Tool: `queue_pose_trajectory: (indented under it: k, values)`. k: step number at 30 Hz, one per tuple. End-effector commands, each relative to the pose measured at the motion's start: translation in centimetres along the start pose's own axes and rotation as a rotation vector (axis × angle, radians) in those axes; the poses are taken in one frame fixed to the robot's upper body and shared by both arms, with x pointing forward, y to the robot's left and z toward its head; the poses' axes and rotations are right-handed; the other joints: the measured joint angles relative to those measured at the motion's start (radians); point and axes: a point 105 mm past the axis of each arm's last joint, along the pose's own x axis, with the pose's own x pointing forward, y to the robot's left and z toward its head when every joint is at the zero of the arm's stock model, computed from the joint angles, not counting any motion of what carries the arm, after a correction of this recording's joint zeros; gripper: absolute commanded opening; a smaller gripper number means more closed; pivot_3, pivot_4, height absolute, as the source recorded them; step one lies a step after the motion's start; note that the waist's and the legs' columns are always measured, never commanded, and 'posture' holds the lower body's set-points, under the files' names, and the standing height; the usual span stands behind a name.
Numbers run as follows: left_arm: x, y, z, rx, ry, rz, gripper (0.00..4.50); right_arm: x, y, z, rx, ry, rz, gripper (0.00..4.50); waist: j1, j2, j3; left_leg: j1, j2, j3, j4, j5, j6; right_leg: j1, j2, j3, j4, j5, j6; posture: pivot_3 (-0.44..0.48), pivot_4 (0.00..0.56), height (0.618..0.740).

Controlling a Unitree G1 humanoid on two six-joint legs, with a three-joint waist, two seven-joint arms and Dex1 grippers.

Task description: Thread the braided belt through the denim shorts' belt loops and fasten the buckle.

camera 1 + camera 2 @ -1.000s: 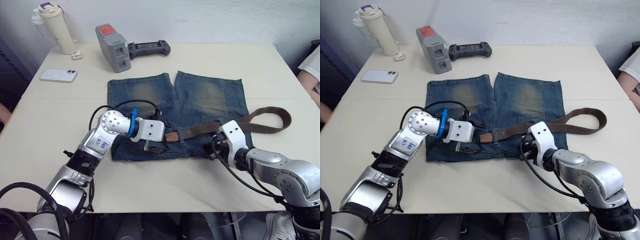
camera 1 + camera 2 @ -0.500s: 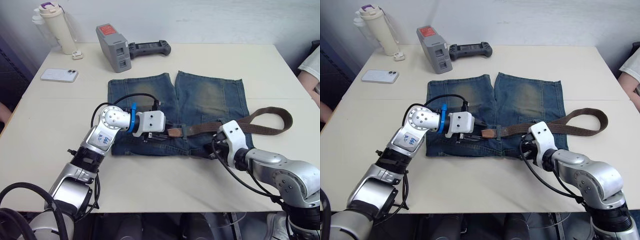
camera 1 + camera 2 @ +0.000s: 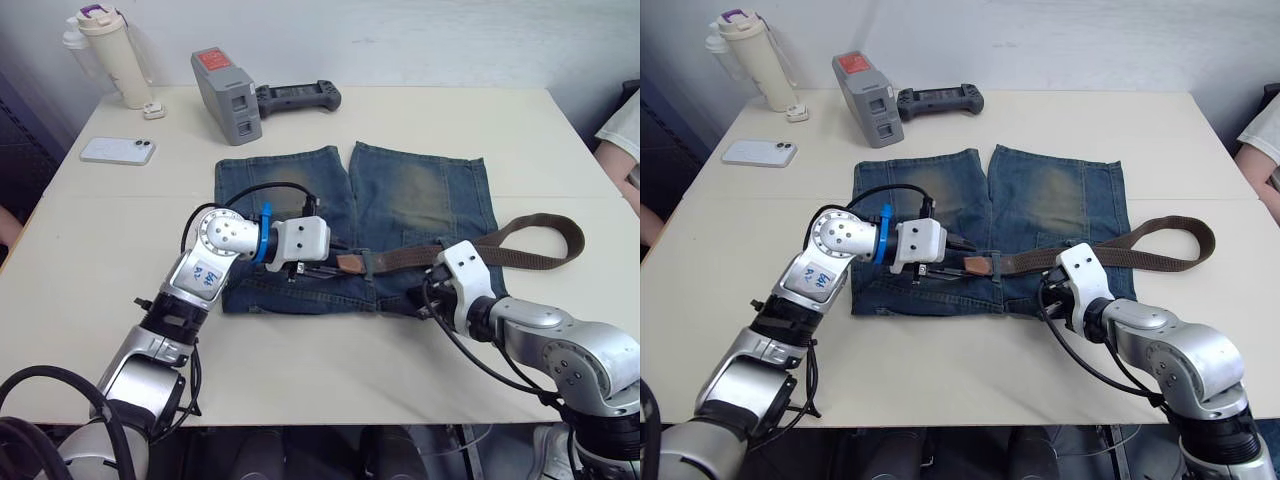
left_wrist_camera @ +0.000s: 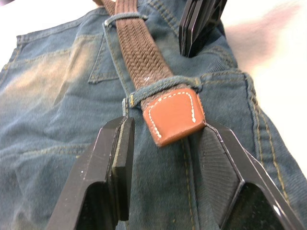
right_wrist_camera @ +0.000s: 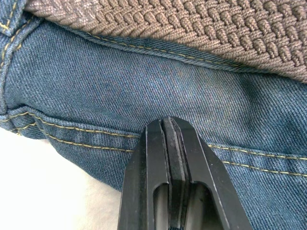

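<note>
The denim shorts [image 3: 400,190] lie flat mid-table, waistband toward me. The braided belt [image 3: 420,257] runs along the waistband and curls into a bend [image 3: 560,235] off the right side. Its brown leather tip [image 4: 173,116] pokes out of one of the belt loops [image 4: 163,87]; another loop [image 4: 122,17] crosses the belt farther along. My left gripper [image 4: 165,127] is open, a finger on each side of the tip. My right gripper [image 5: 169,122] is shut, its tips pressed on the denim just below the belt [image 5: 201,28]. The buckle is hidden.
At the back of the table stand a cream bottle [image 3: 115,55], a grey box with a red label [image 3: 228,95] and a black controller [image 3: 298,97]. A white phone [image 3: 117,150] lies at the left. A person's sleeve [image 3: 622,130] shows at the right edge.
My left gripper has moved up a little beside the belt's leather tip. The waistband's left part has shifted a little away from me. The right arm has barely moved.
</note>
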Motion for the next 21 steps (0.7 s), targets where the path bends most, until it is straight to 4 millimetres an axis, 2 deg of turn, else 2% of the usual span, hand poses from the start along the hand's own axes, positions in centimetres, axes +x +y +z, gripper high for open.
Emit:
queue_pose_trajectory:
  k: [1, 2, 4, 6, 10, 21]
  values:
    - [-0.3, 0.1, 1.0, 0.032, -0.039, 0.004, 1.7, 0.0, 0.1, -0.4, 0.0, 0.02, 0.004, 0.0, -0.001, 0.0, 0.0, 0.0, 0.0, 0.0, 0.0, 0.0, 0.0, 0.0, 0.0, 0.0, 0.0, 0.0, 0.0, 0.0, 0.15, 0.664]
    - [-0.3, 0.1, 1.0, 0.031, -0.039, 0.003, 1.48, 0.0, 0.1, -0.4, 0.0, 0.02, 0.004, 0.0, 0.0, 0.0, 0.0, 0.0, 0.0, 0.0, 0.0, 0.0, 0.0, 0.0, 0.0, 0.0, 0.0, 0.0, 0.0, 0.0, 0.15, 0.664]
    - [-0.4, 0.1, 1.0, 0.031, -0.041, 0.005, 0.64, 0.0, 0.1, -0.4, 0.001, 0.019, 0.005, 0.0, 0.0, 0.0, 0.0, 0.0, 0.0, 0.0, 0.0, 0.0, 0.0, 0.0, 0.0, 0.0, 0.0, 0.0, 0.0, 0.0, 0.15, 0.664]
    - [-0.4, 0.1, 1.0, 0.03, -0.043, 0.004, 0.06, 0.1, 0.1, -0.5, -0.002, 0.023, 0.004, 0.0, 0.0, 0.0, 0.0, 0.0, 0.0, 0.0, 0.0, 0.0, 0.0, 0.0, 0.0, 0.0, 0.0, 0.0, 0.0, 0.0, 0.15, 0.664]
    - [-0.8, 0.0, 0.7, 0.029, -0.034, 0.004, 0.06, 0.1, 0.2, -0.6, 0.0, 0.025, 0.006, 0.0, -0.001, 0.0, 0.0, 0.0, 0.0, 0.0, 0.0, 0.0, 0.0, 0.0, 0.0, 0.0, 0.0, 0.0, 0.0, 0.0, 0.15, 0.664]
    - [-5.9, 1.0, -1.1, 0.08, 0.111, 0.037, 0.06, 0.2, -1.7, -1.5, 0.027, 0.08, -0.044, 0.0, -0.013, -0.001, 0.0, 0.001, 0.0, -0.001, 0.0, 0.0, 0.0, 0.001, 0.0, -0.001, 0.0, 0.0, 0.0, 0.0, 0.15, 0.664]
